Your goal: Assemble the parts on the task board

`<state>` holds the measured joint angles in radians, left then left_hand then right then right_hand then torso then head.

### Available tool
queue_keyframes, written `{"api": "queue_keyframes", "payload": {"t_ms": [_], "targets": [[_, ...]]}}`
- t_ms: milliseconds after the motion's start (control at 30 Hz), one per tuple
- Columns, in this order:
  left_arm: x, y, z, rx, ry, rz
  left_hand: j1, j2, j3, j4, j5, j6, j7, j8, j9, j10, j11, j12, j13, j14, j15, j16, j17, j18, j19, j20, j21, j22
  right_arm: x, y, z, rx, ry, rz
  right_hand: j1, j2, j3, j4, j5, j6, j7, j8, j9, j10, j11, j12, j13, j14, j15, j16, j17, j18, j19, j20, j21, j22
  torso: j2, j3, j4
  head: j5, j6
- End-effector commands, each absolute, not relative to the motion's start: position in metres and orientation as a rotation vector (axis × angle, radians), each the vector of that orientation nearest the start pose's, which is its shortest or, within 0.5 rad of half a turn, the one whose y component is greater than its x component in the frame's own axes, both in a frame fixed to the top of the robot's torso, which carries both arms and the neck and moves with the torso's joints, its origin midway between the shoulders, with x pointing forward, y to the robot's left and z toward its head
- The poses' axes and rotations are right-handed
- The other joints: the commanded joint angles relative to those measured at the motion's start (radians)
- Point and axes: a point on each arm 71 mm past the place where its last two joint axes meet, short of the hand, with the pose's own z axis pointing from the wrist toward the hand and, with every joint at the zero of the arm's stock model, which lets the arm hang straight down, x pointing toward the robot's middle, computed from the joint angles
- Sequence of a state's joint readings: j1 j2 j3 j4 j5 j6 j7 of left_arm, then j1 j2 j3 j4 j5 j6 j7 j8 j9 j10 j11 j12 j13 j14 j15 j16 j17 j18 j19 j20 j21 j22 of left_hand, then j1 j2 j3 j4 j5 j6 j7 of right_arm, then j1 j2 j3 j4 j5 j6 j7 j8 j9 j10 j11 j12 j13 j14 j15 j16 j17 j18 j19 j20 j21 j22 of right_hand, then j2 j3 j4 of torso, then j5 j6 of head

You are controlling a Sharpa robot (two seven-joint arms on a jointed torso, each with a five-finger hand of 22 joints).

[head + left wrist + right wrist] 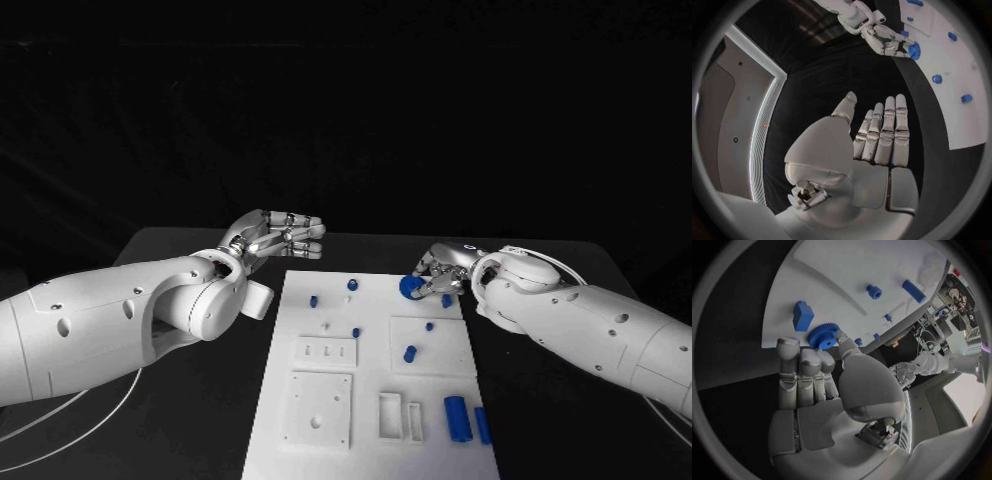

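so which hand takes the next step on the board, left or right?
Right, most likely. The right hand already pinches the blue gear at the far edge of the task board. The left hand holds nothing and hangs off the board's far left corner, fingers together.

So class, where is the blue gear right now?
The blue gear is pinched by the right hand at the task board's far right edge in the head view, beside a small blue part.
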<state>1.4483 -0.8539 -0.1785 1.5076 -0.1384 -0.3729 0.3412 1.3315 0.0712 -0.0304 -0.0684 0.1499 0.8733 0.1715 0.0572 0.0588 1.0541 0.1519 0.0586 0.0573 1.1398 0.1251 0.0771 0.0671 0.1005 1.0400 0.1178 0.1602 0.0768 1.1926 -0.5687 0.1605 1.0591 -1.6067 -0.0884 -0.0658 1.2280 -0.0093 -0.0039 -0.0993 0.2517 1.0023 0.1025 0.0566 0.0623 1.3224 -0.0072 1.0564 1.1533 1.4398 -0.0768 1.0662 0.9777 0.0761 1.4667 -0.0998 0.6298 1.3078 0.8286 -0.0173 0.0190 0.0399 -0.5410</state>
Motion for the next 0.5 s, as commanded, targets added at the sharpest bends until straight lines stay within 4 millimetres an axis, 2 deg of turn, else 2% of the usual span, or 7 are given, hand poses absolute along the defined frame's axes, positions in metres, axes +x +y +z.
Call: {"api": "queue_keyframes", "payload": {"t_ms": [33, 200, 333, 433, 500], "targets": [[0.5137, 0.2206, -0.1056, -0.813, 1.412, -1.403, 0.007, -0.001, 0.003, -0.003, 0.005, -0.006, -0.002, 0.001, -0.001, -0.007, 0.000, 0.003, 0.001, 0.007, 0.002, 0.001, 0.001, -0.015, 0.004, -0.004, 0.003, 0.000, 0.5777, -0.1968, -0.1687, -0.187, 1.733, 0.423, 0.004, -0.003, -0.002, 0.003, -0.005, 0.010, 0.002, 0.006, 0.001, 0.005, 0.000, 0.005, 0.001, 0.006, 0.001, 0.004, 0.001, 0.007, 0.049, 0.003, -0.006, 0.051, 0.000, 0.0002, -0.0003, 0.000, 0.000], [0.5137, 0.2205, -0.1057, -0.814, 1.414, -1.403, 0.007, -0.001, 0.005, -0.007, 0.006, -0.009, -0.002, 0.001, -0.001, -0.008, 0.001, 0.003, 0.001, 0.007, 0.002, 0.001, 0.001, -0.014, 0.003, -0.004, 0.004, 0.000, 0.5767, -0.1939, -0.1676, -0.219, 1.714, 0.394, 0.018, -0.002, 0.005, -0.007, -0.008, 0.028, 0.001, 0.006, 0.001, 0.009, 0.001, 0.010, 0.004, 0.007, 0.002, 0.008, 0.005, 0.006, 0.050, 0.004, 0.001, 0.055, 0.001, 0.0003, -0.0006, 0.001, 0.001], [0.5139, 0.2205, -0.1058, -0.814, 1.414, -1.403, 0.007, -0.001, 0.005, -0.007, 0.006, -0.009, -0.002, 0.001, -0.001, -0.008, 0.001, 0.003, 0.001, 0.007, 0.002, 0.001, 0.001, -0.014, 0.003, -0.004, 0.004, 0.000, 0.5755, -0.1912, -0.1667, -0.250, 1.693, 0.367, 0.034, 0.004, 0.054, -0.037, -0.037, 0.066, -0.007, 0.005, 0.002, 0.016, -0.001, 0.021, 0.013, 0.008, 0.001, 0.013, 0.010, 0.003, 0.050, 0.003, 0.008, 0.060, 0.001, 0.0010, -0.0011, 0.001, -0.001], [0.5140, 0.2204, -0.1058, -0.814, 1.416, -1.403, 0.007, -0.001, 0.005, -0.007, 0.006, -0.009, -0.002, 0.001, -0.001, -0.008, 0.001, 0.003, 0.001, 0.007, 0.002, 0.001, 0.001, -0.014, 0.003, -0.004, 0.004, 0.000, 0.5747, -0.1897, -0.1667, -0.267, 1.682, 0.358, 0.016, -0.006, 0.098, -0.052, -0.039, 0.074, -0.009, 0.005, 0.003, 0.019, -0.002, 0.023, 0.015, 0.007, 0.000, 0.015, 0.011, 0.001, 0.050, 0.002, 0.012, 0.064, 0.001, 0.0008, -0.0003, -0.001, -0.003], [0.5142, 0.2203, -0.1059, -0.813, 1.417, -1.405, 0.007, 0.001, 0.008, -0.009, 0.011, -0.009, -0.002, 0.001, -0.001, -0.008, 0.000, 0.003, 0.001, 0.007, 0.002, 0.001, 0.001, -0.014, 0.003, -0.004, 0.004, 0.000, 0.5743, -0.1889, -0.1665, -0.274, 1.676, 0.356, 0.006, -0.010, 0.107, -0.050, -0.058, 0.083, -0.013, 0.006, 0.003, 0.017, -0.003, 0.019, 0.012, 0.007, 0.000, 0.012, 0.007, 0.000, 0.049, 0.002, 0.007, 0.064, 0.002, 0.0000, 0.0007, -0.004, -0.002]]}}
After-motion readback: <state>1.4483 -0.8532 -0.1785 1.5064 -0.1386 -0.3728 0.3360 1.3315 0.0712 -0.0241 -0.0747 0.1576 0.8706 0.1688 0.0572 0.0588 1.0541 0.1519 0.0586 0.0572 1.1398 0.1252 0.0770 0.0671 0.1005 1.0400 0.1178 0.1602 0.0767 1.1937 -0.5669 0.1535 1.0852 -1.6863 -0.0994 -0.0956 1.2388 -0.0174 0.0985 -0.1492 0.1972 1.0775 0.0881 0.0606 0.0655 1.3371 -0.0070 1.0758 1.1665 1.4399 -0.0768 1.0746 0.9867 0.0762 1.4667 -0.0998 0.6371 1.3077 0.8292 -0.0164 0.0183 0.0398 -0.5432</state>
